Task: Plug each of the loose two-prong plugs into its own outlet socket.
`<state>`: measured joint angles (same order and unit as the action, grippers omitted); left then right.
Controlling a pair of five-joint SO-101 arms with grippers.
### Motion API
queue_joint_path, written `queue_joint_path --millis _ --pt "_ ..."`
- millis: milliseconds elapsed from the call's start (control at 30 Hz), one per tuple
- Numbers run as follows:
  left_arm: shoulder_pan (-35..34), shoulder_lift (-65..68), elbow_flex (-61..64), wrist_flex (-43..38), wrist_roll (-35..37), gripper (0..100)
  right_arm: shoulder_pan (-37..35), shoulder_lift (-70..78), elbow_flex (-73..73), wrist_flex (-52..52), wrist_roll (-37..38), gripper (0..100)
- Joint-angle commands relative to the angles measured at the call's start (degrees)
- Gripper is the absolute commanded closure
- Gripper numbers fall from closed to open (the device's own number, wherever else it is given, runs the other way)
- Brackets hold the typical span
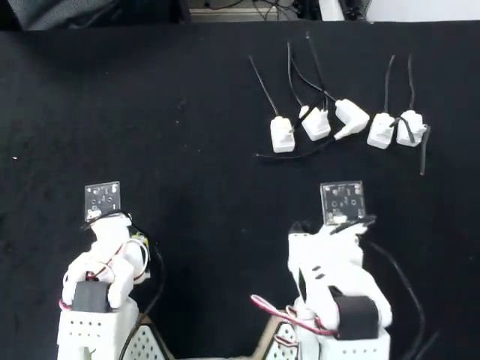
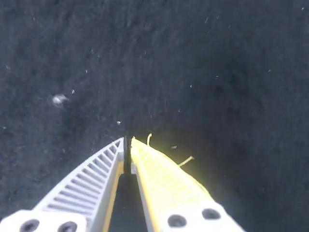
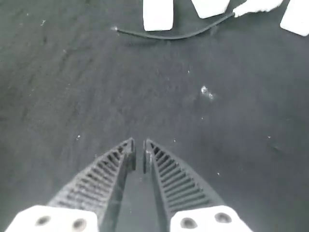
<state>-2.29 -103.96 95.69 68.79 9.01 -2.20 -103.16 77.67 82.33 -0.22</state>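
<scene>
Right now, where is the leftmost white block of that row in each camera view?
High view: leftmost white block at the left end of the row of five.
Right wrist view: same block beyond the right gripper, just past the curved black wire.
Left wrist view: left gripper over black cloth.
Shared landmark: that wire, lying just in front of the block.

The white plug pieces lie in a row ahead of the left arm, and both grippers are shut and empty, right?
Not quite. The high view shows the white plug pieces in a row ahead of the right arm, not the left. The rest stands: the left gripper and the right gripper are shut and empty.
</scene>
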Motion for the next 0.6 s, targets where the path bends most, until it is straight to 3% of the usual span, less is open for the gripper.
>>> queue_joint_path --millis 0,200,367,567 --pt "-1.7 -0.2 0.5 -1.4 -2.2 97 1.1 -5.3 4.1 -6.0 0.4 97.3" --pt "-9.4 -0.2 0.9 -1.0 -15.5 97 0.8 -5.3 15.2 -16.4 0.9 97.3" --pt "-11.9 -0.2 1.6 3.9 -15.9 97 0.8 -5.3 18.8 -15.2 1.1 97.3" --pt "-12.2 -0.1 1.6 3.9 -15.9 97 1.0 -5.1 18.8 -7.8 1.0 97.6"
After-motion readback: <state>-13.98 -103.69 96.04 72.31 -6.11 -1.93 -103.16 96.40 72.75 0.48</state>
